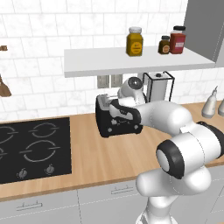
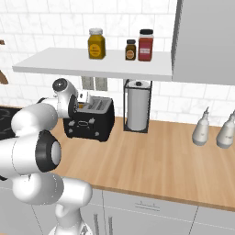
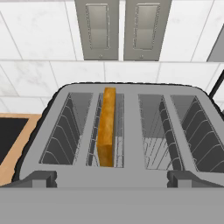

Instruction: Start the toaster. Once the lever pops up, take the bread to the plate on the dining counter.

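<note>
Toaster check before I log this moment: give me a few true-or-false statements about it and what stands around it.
1. The bread stands on edge in the second slot from the left in the hand view. True.
2. All four slots of the toaster hold a slice. False: one slice shows; the other three slots are empty.
3. The toaster stands on the wooden counter between the black cooktop and the paper towel roll. True.
4. The shelf above carries three jars. True.
5. The bread lies flat on the counter. False: it sits upright in its slot.
</note>
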